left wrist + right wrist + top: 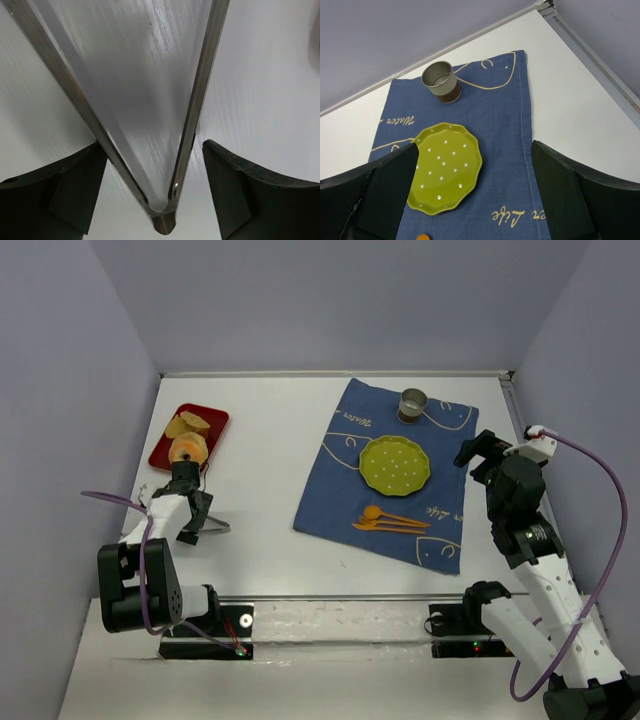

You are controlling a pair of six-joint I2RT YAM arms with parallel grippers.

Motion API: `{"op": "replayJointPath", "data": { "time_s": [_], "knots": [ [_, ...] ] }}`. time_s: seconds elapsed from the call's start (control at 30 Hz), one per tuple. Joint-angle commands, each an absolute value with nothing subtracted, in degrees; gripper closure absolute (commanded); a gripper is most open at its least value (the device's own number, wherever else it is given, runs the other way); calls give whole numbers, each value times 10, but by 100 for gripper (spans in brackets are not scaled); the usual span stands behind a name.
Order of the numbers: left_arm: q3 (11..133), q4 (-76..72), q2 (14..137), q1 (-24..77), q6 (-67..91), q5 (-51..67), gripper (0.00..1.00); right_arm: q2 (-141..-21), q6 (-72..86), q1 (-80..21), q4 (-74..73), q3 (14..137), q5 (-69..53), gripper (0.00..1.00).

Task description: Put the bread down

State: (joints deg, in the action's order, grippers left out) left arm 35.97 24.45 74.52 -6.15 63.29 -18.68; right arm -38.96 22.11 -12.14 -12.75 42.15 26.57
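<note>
Steel tongs (192, 110), a smooth V, lie inside our released left hand (151, 144); our right hand (474, 144) gapes too; golden ring-shaped bread (188, 449) sits on a red tray (218, 420).

Top camera looks down from above on the whole table (270, 440). The right wrist camera shares its green plate (395, 463) (445, 167), seen obliquely from near. The left wrist camera, well left of the plate, peers past the left fingers (50, 195), close onto metal tongs (200, 100).

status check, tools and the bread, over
Left tool open, straddling the tongs, not clamped. Right tool open and empty. Bread on the red tray, untouched. Green plate bare, nothing seen in the way.
</note>
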Motion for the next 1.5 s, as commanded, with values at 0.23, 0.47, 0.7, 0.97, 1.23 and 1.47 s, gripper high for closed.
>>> {"op": "replayJointPath", "data": {
  "time_s": [0.23,0.47,0.7,0.97,1.23,1.47],
  "knots": [
    [334,272,730,-67,677,-215,28,-380,209,-126,-95,424,279,0],
    [340,320,597,-67,647,-237,45,-383,212,-126,-95,420,280,0],
    [371,356,508,-66,585,-211,58,-380,214,-126,-94,417,282,0],
    [433,372,479,-52,501,-112,60,-371,215,-126,-95,413,280,0],
    [577,454,429,-46,454,-159,60,-370,214,-126,-94,410,293,0],
    [645,455,468,-47,365,-75,59,-374,213,-126,-94,410,301,0]
  ]
}}
